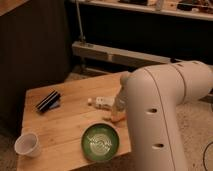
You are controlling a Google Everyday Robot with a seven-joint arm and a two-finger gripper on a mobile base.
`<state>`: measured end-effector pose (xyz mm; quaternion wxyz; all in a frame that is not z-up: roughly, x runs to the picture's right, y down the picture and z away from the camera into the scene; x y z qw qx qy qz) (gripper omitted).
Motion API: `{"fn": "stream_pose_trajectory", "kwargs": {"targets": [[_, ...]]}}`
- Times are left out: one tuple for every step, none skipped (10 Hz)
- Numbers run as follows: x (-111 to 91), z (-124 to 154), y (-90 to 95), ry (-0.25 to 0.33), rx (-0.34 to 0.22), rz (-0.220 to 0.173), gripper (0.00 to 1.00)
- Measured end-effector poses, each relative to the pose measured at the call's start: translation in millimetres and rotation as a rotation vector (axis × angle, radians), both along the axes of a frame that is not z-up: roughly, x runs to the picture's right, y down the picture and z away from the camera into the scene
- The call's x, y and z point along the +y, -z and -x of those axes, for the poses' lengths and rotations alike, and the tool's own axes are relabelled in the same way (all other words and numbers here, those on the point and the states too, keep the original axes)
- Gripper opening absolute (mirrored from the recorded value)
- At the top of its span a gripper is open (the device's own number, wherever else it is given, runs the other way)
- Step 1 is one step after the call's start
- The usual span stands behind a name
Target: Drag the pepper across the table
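Camera view: my thick white arm point(160, 117) fills the right of the frame. It bends down from the upper right and covers the right edge of the counter point(65, 125), a small square top of light wooden planks. My gripper point(119, 104) comes down just left of the arm's bulk, near the middle of the frame, low over the counter's right part. Whether it is clenched or released I cannot tell, because the arm hides most of it. The pepper point(114, 119), small and orange-tan, lies on the counter right below the gripper, with only its left part showing past my arm. I cannot tell whether the gripper touches it. Just left of the gripper lies a small white bottle point(102, 102). Below the pepper, toward the bottom of the frame, sits a green bowl point(100, 141), near it but apart. A white cup point(27, 145) stands upright at the counter's lower left corner. A dark striped object point(48, 101) lies at the left of the counter, well apart from the rest.
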<state>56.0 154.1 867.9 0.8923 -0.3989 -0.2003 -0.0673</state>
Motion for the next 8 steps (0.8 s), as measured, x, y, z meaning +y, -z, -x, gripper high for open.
{"fn": "stream_pose_trajectory", "kwargs": {"targets": [[-0.6,-1.9,1.0,-0.001,0.002,0.001,0.11],[-1.2,-1.4,1.4,0.000,0.001,0.000,0.11],[-1.1,-1.4,1.5,0.000,0.001,0.001,0.11],[-0.8,-2.2,1.8,-0.002,0.001,0.002,0.11],[0.1,-5.5,2.2,-0.011,0.000,0.000,0.11],[2.9,-16.0,2.0,-0.043,-0.005,-0.008,0.11],[3.4,-19.3,2.2,-0.048,-0.003,-0.009,0.11],[2.4,-19.6,3.1,-0.046,-0.003,-0.009,0.11]]}}
